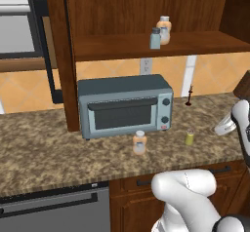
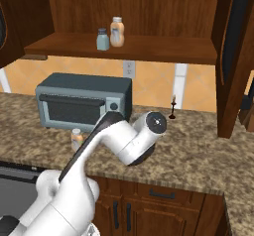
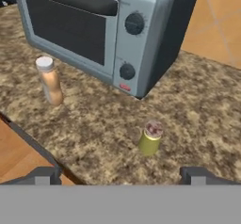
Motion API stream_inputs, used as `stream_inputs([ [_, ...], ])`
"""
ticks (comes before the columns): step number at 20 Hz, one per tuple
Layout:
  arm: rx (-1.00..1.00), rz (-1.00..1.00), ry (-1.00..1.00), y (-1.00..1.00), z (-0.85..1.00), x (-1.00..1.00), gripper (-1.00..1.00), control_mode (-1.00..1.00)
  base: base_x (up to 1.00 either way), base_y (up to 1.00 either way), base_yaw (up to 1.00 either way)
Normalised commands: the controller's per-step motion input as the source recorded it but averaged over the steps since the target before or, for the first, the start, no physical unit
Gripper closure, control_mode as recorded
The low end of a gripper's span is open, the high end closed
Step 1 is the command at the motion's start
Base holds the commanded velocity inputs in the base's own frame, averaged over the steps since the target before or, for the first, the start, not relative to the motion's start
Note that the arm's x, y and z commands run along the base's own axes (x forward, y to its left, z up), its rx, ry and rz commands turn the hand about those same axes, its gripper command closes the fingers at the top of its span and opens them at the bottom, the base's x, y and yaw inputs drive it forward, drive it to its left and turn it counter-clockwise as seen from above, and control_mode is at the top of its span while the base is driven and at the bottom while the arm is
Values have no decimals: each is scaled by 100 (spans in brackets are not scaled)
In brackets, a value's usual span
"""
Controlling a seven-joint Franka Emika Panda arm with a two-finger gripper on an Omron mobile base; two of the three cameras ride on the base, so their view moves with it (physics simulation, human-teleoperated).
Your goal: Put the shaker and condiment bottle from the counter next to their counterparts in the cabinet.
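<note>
The yellow-green shaker [image 3: 150,138] stands upright on the granite counter [image 3: 197,110], just ahead of my gripper [image 3: 121,176]. The gripper is open, its fingertips [image 3: 45,175] set wide apart with nothing between them. The same shaker [image 1: 189,138] is right of the orange condiment bottle [image 1: 139,142], which stands before the toaster oven. The bottle [image 3: 49,81] is upright, and it [image 2: 77,138] is partly hidden by my arm. On the cabinet [image 1: 146,46] shelf stand the counterparts: a blue-grey shaker [image 1: 155,38] and an orange bottle [image 1: 164,29], side by side.
A grey-blue toaster oven [image 1: 124,106] sits at the back of the counter under the cabinet shelf. A small dark stand [image 1: 189,97] is by the wall to its right. The counter's front edge [image 3: 28,140] runs close to the bottle. A dishwasher front [image 1: 53,209] lies below left.
</note>
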Motion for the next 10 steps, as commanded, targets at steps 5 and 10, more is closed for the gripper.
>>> stream_inputs([
  [5, 8, 15, -2, -50, -24, 15, -100, -100, 0, 0, 0],
  [10, 12, 19, -1, -39, -7, 31, -100, -100, 0, 0, 0],
])
